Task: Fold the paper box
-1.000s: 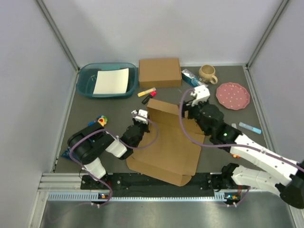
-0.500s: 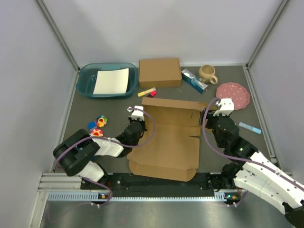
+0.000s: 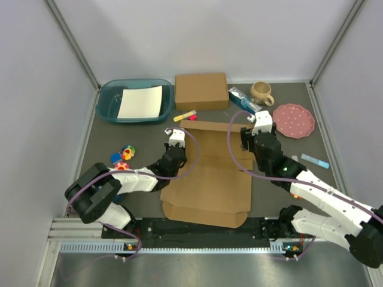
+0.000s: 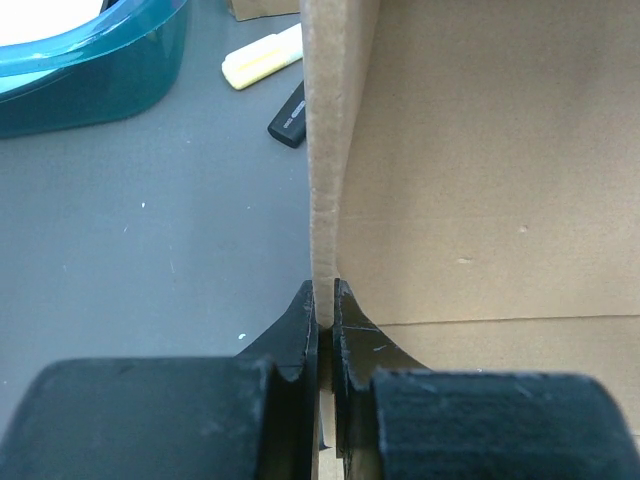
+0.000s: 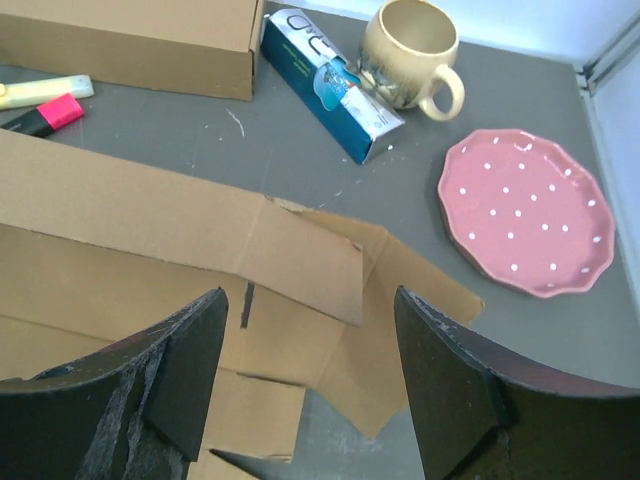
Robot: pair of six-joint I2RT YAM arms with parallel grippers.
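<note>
Pinching the left side flap (image 4: 325,150) of the paper box (image 3: 209,179), the left gripper (image 4: 322,300) has both fingers clenched on the thin cardboard edge. The flap stands upright between them like a low wall. This grasp seems meant to keep the wall from falling flat again while the other arm works.

The paper box lies in the middle of the table (image 3: 102,140), between the two arms. Its front edge is toward 6 o'clock, close to the arm bases, and its base panel is flat. The rear wall (image 5: 150,210) at the 12 o'clock side is partly raised.

The right gripper (image 5: 305,300) hovers over the 1 o'clock corner of the box with its fingers spread wide and nothing between them. Below it a corner tab (image 5: 410,265) is splayed outward on the table and not yet tucked in. Probably the gripper is placed there to catch this tab and turn it inward.

The smaller cardboard box (image 3: 201,91) stays apart at 12 o'clock. The yellow marker (image 3: 185,115) lies just behind the rear wall at 11 o'clock, and the pink plate (image 3: 293,120) lies at 2 o'clock, near this corner. The fold should therefore stay close to the box.
</note>
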